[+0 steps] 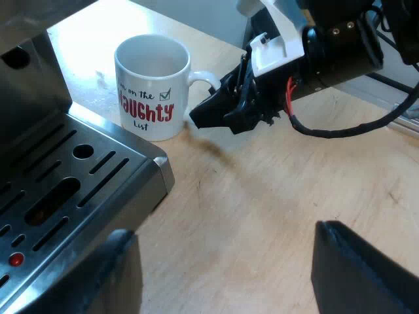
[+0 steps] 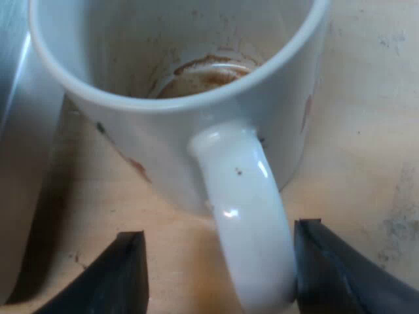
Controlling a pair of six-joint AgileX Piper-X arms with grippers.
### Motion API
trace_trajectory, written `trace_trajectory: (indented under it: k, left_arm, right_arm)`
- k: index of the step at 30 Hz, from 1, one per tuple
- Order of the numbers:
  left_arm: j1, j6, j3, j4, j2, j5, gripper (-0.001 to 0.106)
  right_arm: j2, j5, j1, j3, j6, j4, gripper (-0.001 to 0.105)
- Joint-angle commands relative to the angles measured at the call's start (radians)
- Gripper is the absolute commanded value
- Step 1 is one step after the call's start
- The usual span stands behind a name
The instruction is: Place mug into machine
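Status: early, nothing is placed yet. The mug (image 1: 152, 85) stands upright on the table (image 1: 281, 196), just beside a corner of the espresso machine (image 1: 26, 78) and off its slotted drip tray (image 1: 72, 190). It touches neither the grate nor, as far as I can tell, the tray's edge. The mug is white with printed lettering. Inside, a brown ring of residue (image 2: 203, 72) lies at the bottom, with no liquid visible. Its handle (image 2: 245, 222) points away from the machine, toward my right tool (image 2: 219, 268). That tool is open, with its fingers (image 2: 124, 275) astride the handle, one to each side. One finger sits just beside the handle, and I cannot tell whether it touches. The other stands apart, with bare table showing between. Nothing is gripped. From the left wrist view the right tool (image 1: 203, 116) is at the handle, low over the table. My left tool (image 1: 226, 275) is spread wide and empty, hovering over the table near the tray's corner, well apart from the mug. Done, by my reading: the approach and the alignment on the handle. Left to do: close on the handle, lift clear of the tray's raised lip, carry the mug over the grate, set it down and release. A handle-only grip may let the mug tip, so a firm close seems needed.
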Motion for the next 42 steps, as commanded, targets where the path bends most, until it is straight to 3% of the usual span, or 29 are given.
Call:
trace_trajectory:
  k: [1, 7, 10, 12, 13, 28, 37, 42]
  left_arm:
    - [-0.004, -0.016, 0.000, -0.019, 0.000, -0.001, 0.058]
    - [-0.004, -0.016, 0.000, -0.019, 0.000, -0.001, 0.058]
    - [-0.004, -0.016, 0.000, -0.019, 0.000, -0.001, 0.058]
    - [-0.004, -0.016, 0.000, -0.019, 0.000, -0.001, 0.058]
    - [-0.004, -0.016, 0.000, -0.019, 0.000, -0.001, 0.058]
    - [-0.004, -0.016, 0.000, -0.019, 0.000, -0.001, 0.058]
    - [-0.004, -0.032, 0.000, -0.019, -0.016, -0.003, 0.058]
    - [-0.004, -0.048, 0.000, -0.008, -0.104, -0.029, 0.058]
  right_arm:
    - [0.019, -0.011, -0.001, -0.005, -0.005, -0.034, 0.049]
    - [0.051, -0.009, -0.001, -0.005, -0.013, -0.094, 0.034]
    - [0.053, 0.012, -0.001, -0.005, -0.021, -0.102, 0.021]
    - [0.053, 0.032, -0.001, -0.005, -0.033, -0.102, 0.003]
    - [0.053, 0.032, -0.001, -0.005, -0.036, -0.102, 0.000]
    - [-0.053, 0.032, 0.001, -0.005, -0.044, 0.060, 0.000]
    - [-0.265, 0.076, 0.001, -0.005, -0.046, 0.262, 0.000]
    - [-0.441, 0.106, 0.052, -0.005, -0.088, 0.425, 0.000]
